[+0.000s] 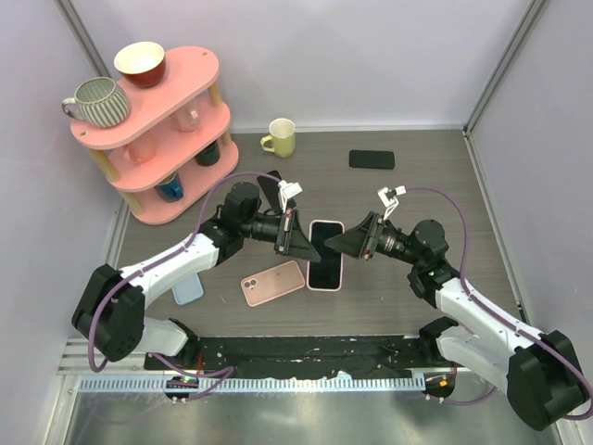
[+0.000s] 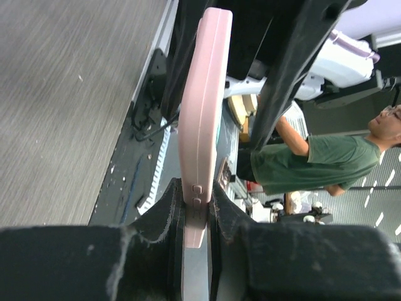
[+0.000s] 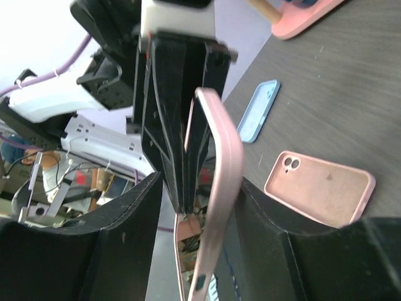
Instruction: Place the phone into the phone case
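A phone with a black screen in a pink case (image 1: 324, 255) is held flat above the table centre, between both grippers. My left gripper (image 1: 298, 239) is shut on its left edge; in the left wrist view the jaws (image 2: 196, 210) clamp the pink case (image 2: 203, 113) near its side buttons. My right gripper (image 1: 339, 243) is at the case's right edge. In the right wrist view the gripper (image 3: 199, 188) stands open around the bent pink rim (image 3: 222, 169), which leans on the right finger; the left finger is apart from it.
An empty pink case (image 1: 273, 283) lies camera-side up just left of the held one, also in the right wrist view (image 3: 319, 188). A blue case (image 1: 188, 287) lies further left. A black phone (image 1: 372, 159), a yellow mug (image 1: 280, 137) and a pink shelf rack (image 1: 157, 120) stand at the back.
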